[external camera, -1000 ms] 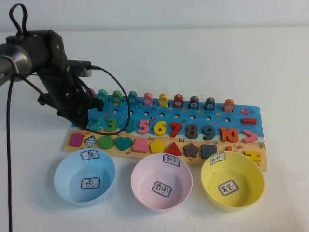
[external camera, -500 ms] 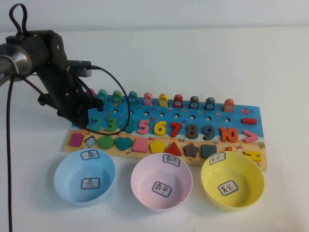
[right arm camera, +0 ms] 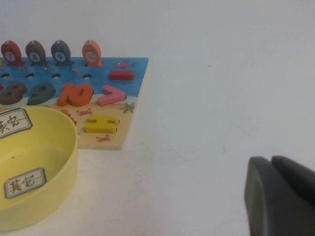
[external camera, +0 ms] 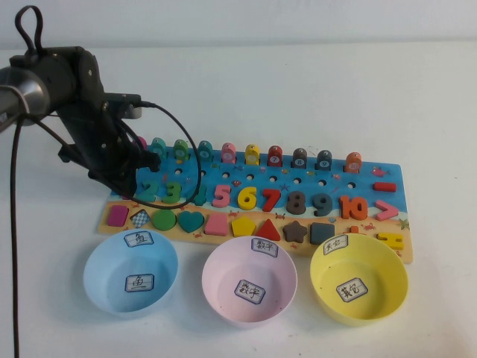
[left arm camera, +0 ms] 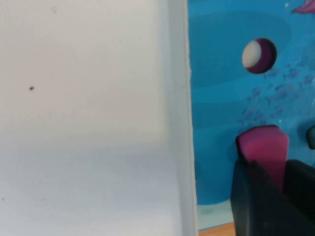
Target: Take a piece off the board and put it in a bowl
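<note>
The blue and sandy board (external camera: 313,170) lies across the middle of the table, with the pale pink bowl (external camera: 215,287) in front of it, between two other bowls. My left gripper (external camera: 123,185) is down at the board's left end. In the left wrist view, my left gripper (left arm camera: 268,172) has its dark fingers (left arm camera: 248,196) closed on both sides of the magenta-pink piece (left arm camera: 263,146), which sits on the blue board (left arm camera: 221,98). In the high view the arm hides the piece. My right gripper (right arm camera: 273,167) is shut and empty over bare table, right of the board's right end.
A light blue bowl (external camera: 97,283) stands left of the pink one and a yellow bowl (external camera: 391,294) to its right, also in the right wrist view (right arm camera: 59,162). A row of pegs (external camera: 253,154) lines the board's far edge. The left arm's cable (external camera: 190,142) loops over the digits.
</note>
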